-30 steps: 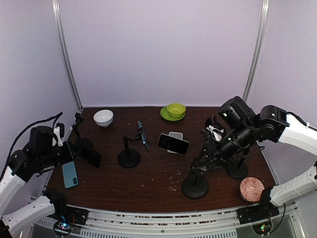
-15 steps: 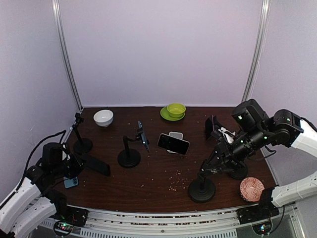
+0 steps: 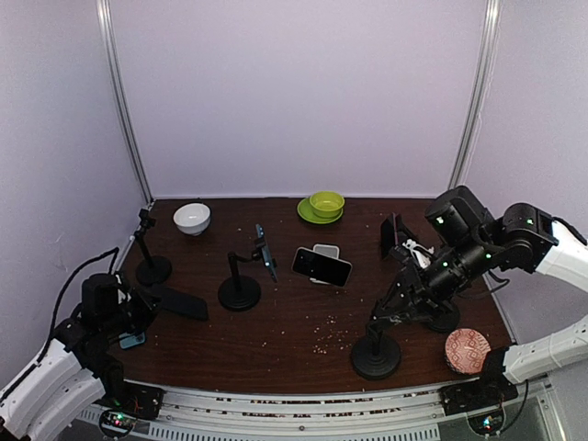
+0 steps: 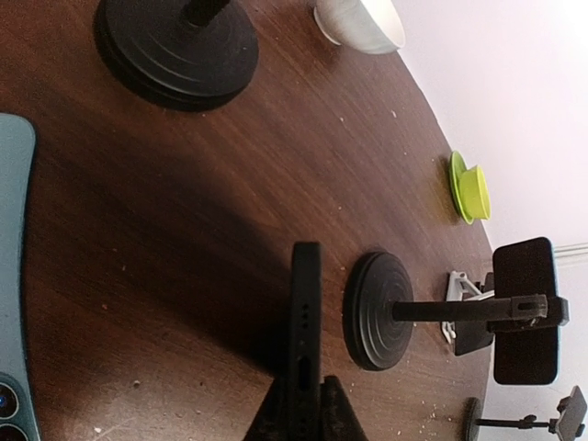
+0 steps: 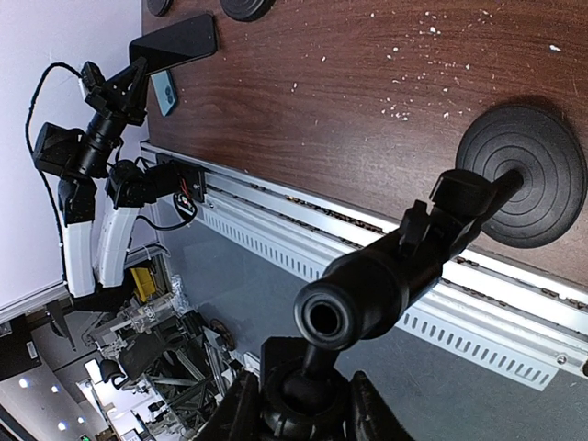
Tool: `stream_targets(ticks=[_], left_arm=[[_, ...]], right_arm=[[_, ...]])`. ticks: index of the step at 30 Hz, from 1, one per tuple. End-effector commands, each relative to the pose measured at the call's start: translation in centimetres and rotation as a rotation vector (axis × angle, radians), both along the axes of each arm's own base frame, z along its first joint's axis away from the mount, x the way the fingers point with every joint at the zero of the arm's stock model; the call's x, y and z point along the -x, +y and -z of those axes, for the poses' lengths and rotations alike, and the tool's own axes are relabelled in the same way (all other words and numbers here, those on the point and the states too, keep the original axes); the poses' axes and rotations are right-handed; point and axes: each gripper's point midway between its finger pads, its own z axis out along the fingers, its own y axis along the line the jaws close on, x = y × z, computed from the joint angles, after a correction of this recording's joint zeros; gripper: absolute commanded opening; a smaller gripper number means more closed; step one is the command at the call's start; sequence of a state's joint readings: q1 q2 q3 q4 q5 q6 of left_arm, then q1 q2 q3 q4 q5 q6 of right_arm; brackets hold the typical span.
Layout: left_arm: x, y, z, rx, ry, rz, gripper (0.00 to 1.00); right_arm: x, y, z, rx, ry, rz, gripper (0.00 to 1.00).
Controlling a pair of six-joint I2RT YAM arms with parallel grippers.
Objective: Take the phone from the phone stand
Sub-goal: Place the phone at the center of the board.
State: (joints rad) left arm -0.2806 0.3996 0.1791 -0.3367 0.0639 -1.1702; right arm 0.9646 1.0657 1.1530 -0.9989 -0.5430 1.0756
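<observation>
My left gripper (image 3: 143, 307) holds a black phone (image 3: 181, 303) by one end, tilted, its far end just above the table at the near left. Seen edge-on in the left wrist view, the phone (image 4: 304, 322) sits between the shut fingers (image 4: 338, 413). My right gripper (image 3: 411, 287) is shut on the top joint of a black phone stand (image 3: 375, 354), which leans with its round base on the table at the near right. The right wrist view shows that stand's arm (image 5: 404, 266), its base (image 5: 524, 175) and the fingers (image 5: 241, 409) around its ball mount. No phone is on this stand.
A teal phone (image 3: 131, 340) lies flat under my left arm. An empty stand (image 3: 152, 268) is at the left. Another stand (image 3: 240, 293) holds a dark phone (image 3: 265, 253). A third phone (image 3: 322, 266) leans on a white holder. White bowl (image 3: 192, 218), green bowl (image 3: 325, 203), pink disc (image 3: 467, 350).
My left arm has come down, lowering the black phone. My right arm has shifted the black stand a little to the right.
</observation>
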Motion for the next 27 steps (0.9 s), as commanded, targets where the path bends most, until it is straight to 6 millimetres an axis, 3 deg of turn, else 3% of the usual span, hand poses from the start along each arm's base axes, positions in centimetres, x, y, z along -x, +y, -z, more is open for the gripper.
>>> stream_targets(ticks=[1, 7, 9, 13, 21, 27], left_arm=[[1.2, 2.1, 3.2, -0.06, 0.099, -0.093, 0.13], [2.1, 2.6, 4.6, -0.068, 0.147, -0.117, 0.2], [2.5, 3.1, 5.1, -0.095, 0.172, -0.134, 0.28], [2.7, 3.7, 5.2, -0.123, 0.183, -0.153, 0.39], [3.2, 4.9, 4.9, -0.178, 0.213, -0.194, 0.49], [3.6, 5.9, 4.0, -0.218, 0.228, -0.231, 0.79]], right_arm=[[-0.4, 1.4, -2.3, -0.079, -0.053, -0.038, 0.0], [-0.8, 2.0, -2.6, -0.079, -0.059, -0.042, 0.0], [-1.1, 2.4, -2.8, -0.082, -0.061, -0.041, 0.0], [-1.4, 2.8, -2.9, -0.088, -0.065, -0.037, 0.0], [-1.7, 3.3, -2.9, -0.091, -0.062, -0.042, 0.0], [-1.4, 3.1, -3.3, -0.083, -0.061, -0.055, 0.0]])
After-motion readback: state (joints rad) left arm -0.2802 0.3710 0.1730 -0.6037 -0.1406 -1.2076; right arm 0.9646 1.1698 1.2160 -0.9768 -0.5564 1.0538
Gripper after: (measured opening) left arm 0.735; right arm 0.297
